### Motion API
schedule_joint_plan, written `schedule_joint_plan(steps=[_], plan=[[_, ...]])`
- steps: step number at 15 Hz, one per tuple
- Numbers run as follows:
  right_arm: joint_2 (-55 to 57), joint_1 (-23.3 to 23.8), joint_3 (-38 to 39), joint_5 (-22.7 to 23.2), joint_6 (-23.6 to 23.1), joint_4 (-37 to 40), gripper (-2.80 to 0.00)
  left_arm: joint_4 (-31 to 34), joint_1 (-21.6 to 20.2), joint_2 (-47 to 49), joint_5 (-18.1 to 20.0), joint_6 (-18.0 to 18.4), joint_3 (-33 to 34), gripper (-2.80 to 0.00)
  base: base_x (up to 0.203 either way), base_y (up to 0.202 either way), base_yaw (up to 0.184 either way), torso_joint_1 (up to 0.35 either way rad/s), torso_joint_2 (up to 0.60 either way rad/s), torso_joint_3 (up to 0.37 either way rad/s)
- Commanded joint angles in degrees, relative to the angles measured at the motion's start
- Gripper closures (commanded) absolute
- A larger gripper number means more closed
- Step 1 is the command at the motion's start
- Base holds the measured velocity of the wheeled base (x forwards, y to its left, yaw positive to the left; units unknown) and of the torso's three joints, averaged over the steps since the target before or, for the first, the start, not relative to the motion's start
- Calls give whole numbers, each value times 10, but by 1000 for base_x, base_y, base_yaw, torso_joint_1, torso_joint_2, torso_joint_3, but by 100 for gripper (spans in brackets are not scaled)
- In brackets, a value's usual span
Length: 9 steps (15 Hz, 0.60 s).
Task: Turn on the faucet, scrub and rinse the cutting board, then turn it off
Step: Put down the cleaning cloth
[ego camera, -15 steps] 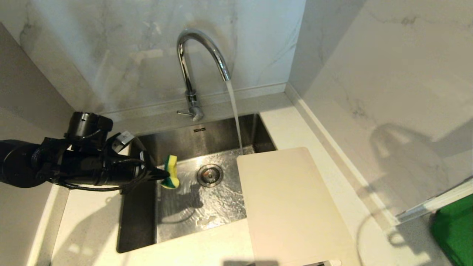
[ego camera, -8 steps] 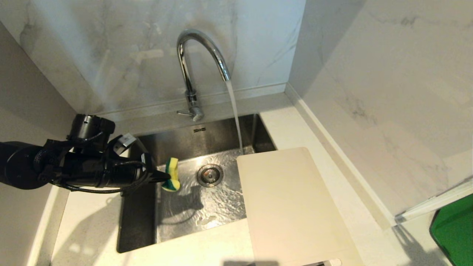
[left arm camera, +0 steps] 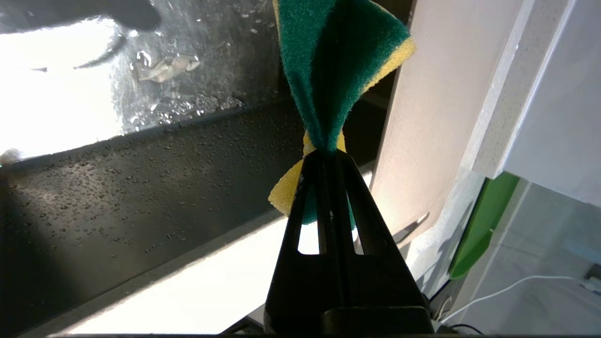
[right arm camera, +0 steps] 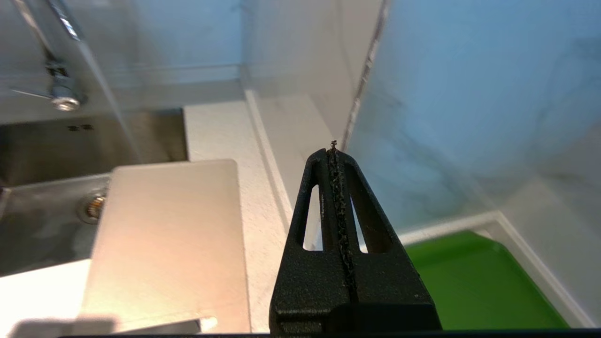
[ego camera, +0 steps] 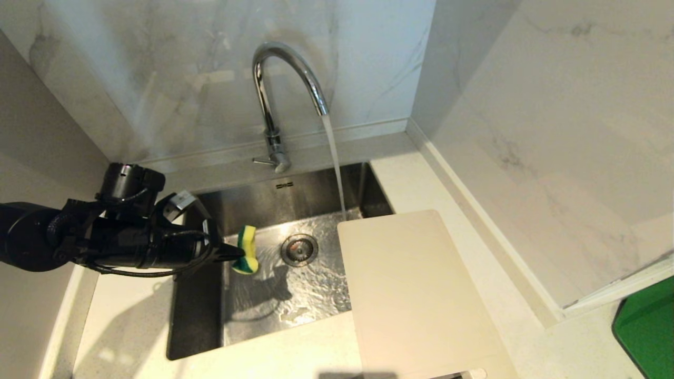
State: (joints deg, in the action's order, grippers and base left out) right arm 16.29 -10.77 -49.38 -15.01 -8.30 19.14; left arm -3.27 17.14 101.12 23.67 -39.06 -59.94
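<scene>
Left end effector (ego camera: 234,254) clamped on sponge (ego camera: 247,257) (above sink (ego camera: 195,316)).

From my head cam the cutting board (ego camera: 421,295) runs off the bottom edge, so its handle end is cut off. The green thing (ego camera: 645,329) at the corner is clipped too. Right tool (right arm camera: 334,146) isn't in that view, and its wrist cam's blurry.

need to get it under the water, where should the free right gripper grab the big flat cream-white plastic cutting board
Probably the cream-white plastic cutting board's far end, which overhangs the steel sink, coming from the basin side: elsewhere it lies flat on the white counter.
</scene>
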Motion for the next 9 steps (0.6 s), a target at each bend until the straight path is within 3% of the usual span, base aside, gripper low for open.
schedule_joint_plan(steps=[1, 6, 9], plan=[[-5, 58, 10, 14, 1, 9, 0, 1, 4, -2, 1, -2, 3, 0, 0, 0, 0, 0, 0, 0], [-64, 97, 115, 37, 16, 11, 0, 0, 8, -2, 1, -2, 4, 0, 0, 0, 0, 0, 0, 0], [-136, 106, 206, 47, -18, 8, 0, 0, 11, 0, 1, -2, 5, 0, 0, 0, 0, 0, 0, 0]])
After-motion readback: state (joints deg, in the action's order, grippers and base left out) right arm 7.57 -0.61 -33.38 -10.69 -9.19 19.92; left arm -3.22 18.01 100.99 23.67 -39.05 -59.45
